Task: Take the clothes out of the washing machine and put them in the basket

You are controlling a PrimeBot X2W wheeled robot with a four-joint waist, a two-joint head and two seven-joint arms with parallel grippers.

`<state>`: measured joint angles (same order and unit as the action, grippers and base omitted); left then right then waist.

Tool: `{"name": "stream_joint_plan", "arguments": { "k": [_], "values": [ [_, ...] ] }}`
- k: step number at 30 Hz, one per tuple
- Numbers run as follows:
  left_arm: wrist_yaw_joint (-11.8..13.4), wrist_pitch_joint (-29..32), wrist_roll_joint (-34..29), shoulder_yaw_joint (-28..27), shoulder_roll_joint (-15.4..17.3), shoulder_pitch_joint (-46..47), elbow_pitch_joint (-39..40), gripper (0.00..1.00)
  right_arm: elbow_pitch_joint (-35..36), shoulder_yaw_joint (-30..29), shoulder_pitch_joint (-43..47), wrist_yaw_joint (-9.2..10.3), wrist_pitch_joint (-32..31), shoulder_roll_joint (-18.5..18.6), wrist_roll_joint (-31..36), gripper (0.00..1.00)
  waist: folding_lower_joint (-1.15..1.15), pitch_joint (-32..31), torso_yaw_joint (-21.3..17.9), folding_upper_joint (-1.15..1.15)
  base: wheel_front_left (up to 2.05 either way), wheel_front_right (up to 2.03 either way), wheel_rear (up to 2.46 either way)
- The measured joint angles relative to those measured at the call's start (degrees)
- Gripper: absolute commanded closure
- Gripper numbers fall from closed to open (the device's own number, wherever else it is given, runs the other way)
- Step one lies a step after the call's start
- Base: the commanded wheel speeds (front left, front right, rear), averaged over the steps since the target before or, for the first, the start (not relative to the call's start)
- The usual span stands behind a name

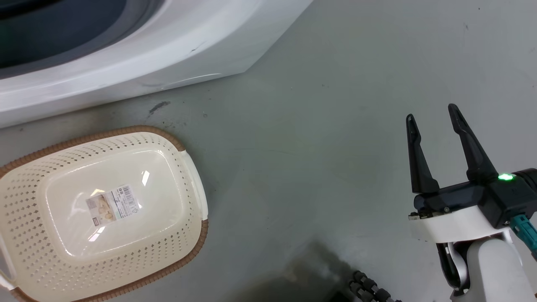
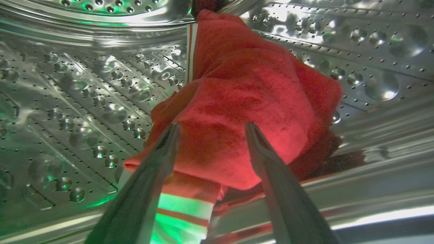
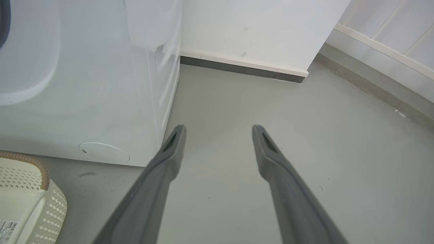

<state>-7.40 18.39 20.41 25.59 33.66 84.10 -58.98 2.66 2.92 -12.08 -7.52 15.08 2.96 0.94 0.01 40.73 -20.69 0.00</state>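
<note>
Left gripper, 1: two fingers spread, tips at the clothes, 1 red heap with striped trim, in the drum of the washing machine. Right gripper, 1: fingers apart, holding nothing, over the floor. Basket, 1: on the floor before the machine, 1 label inside

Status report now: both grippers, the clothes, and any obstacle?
Left gripper open at the red clothes, inside the washing machine drum. Right gripper open over floor, holding nothing. Basket holds no clothes yet. No obstacle seen.
</note>
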Motion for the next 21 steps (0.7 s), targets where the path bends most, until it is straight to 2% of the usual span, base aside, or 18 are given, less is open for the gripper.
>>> {"name": "stream_joint_plan", "arguments": {
  "k": [13, 14, 15, 21],
  "values": [
    [0.00, -0.44, -0.08, 3.82, 0.11, 1.96, -2.72, 0.00, 0.20, 0.65, 0.01, 0.00, 0.00, -0.01, -0.90, 0.00, -0.01, 2.14, -0.90, 0.00, 0.00, 0.00, 0.00],
    [0.00, -0.32, 0.27, 4.08, 0.04, 1.96, -2.88, 0.54, 0.21, 0.70, 0.01, 0.00, 0.01, -0.01, -0.92, 0.00, -0.01, 2.28, -0.97, 0.00, 0.00, 0.00, 0.00],
    [-0.01, -0.33, 0.60, 4.28, 0.01, 1.96, -2.90, 1.00, 0.22, 0.69, 0.01, 0.01, 0.00, 0.00, -0.97, 0.00, -0.01, 2.43, -1.01, 0.00, 0.00, 0.00, 0.00],
    [0.00, -1.97, 1.41, 5.26, 0.33, 2.41, -3.02, 1.00, 0.32, 0.42, 0.03, 0.01, 0.00, -0.01, -0.99, 0.00, -0.01, 2.98, -0.82, 0.00, 0.00, 0.00, 0.00]
  ]
}}
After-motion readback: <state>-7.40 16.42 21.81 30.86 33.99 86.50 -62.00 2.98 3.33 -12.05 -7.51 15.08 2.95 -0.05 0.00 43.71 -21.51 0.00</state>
